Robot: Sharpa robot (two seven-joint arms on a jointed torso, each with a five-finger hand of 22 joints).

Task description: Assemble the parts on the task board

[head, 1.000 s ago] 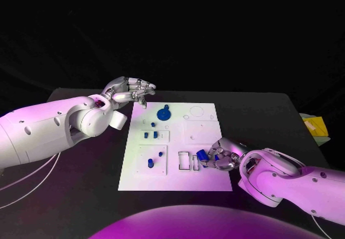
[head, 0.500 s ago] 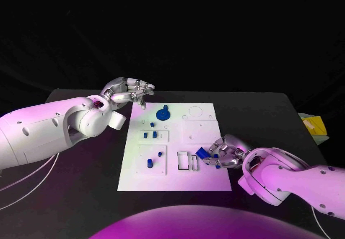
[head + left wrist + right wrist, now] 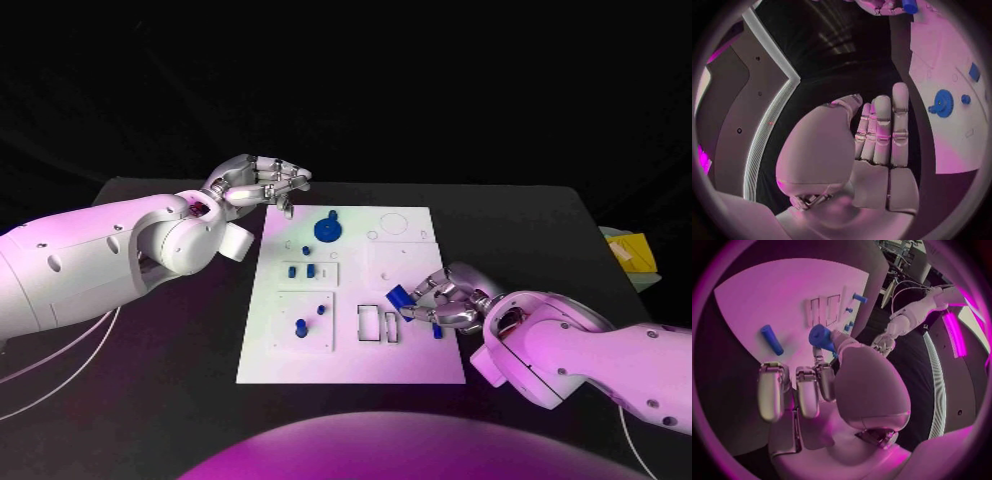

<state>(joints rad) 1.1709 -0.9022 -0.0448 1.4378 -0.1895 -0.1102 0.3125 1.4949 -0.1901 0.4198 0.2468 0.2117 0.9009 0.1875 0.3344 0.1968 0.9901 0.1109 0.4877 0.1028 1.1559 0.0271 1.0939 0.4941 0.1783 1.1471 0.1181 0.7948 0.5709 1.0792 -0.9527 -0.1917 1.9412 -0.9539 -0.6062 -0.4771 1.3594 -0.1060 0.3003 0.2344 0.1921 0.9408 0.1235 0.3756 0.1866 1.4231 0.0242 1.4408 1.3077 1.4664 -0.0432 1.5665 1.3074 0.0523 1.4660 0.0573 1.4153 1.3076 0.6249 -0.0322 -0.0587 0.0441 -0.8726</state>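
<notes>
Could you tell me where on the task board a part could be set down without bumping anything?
Free: the task board's near strip, below the slots, and its right middle, above the right hand holding a blue part. Crowded: the left column, with the gear and small blue parts.

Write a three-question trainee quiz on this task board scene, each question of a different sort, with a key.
1. True or false: the right hand holds a blue part.
2. Multiple choice: the left hand is A) pressing the blue gear, B) off the far left corner of the task board, holding no part, C) gripping a blue peg.
3. Fill in: the blue gear sits toward the board's ____ end, as seen from the robot.

Key: 1 true; 2 B; 3 far.
</notes>
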